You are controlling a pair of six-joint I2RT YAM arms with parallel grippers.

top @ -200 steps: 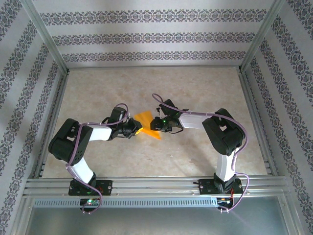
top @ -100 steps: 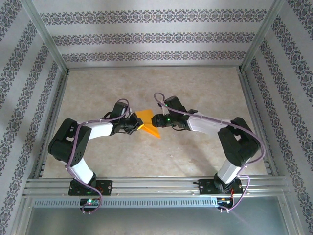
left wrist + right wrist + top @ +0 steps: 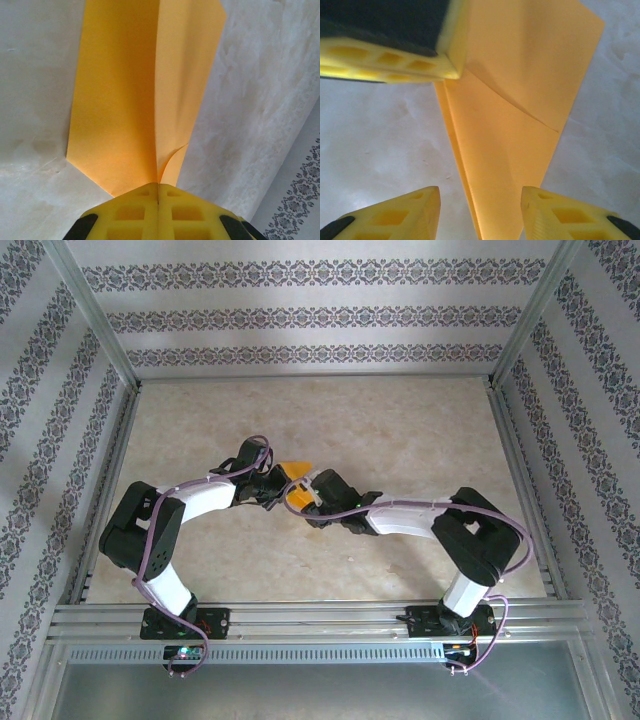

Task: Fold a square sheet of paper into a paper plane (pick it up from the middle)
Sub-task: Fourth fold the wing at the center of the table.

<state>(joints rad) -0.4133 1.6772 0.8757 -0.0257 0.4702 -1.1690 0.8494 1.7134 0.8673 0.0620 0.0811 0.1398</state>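
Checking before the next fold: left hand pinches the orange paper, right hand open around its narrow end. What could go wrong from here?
1. The left hand grips the paper only at the crease end; a tug could slip or tear it.
2. The right hand straddles the narrow end, open; closing off the fold line may crumple it.
3. Both hands sit close together and could collide.

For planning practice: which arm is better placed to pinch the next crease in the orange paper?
Probably right: the right gripper, open, straddles the folded edge of the paper; the left gripper is shut, holding it.
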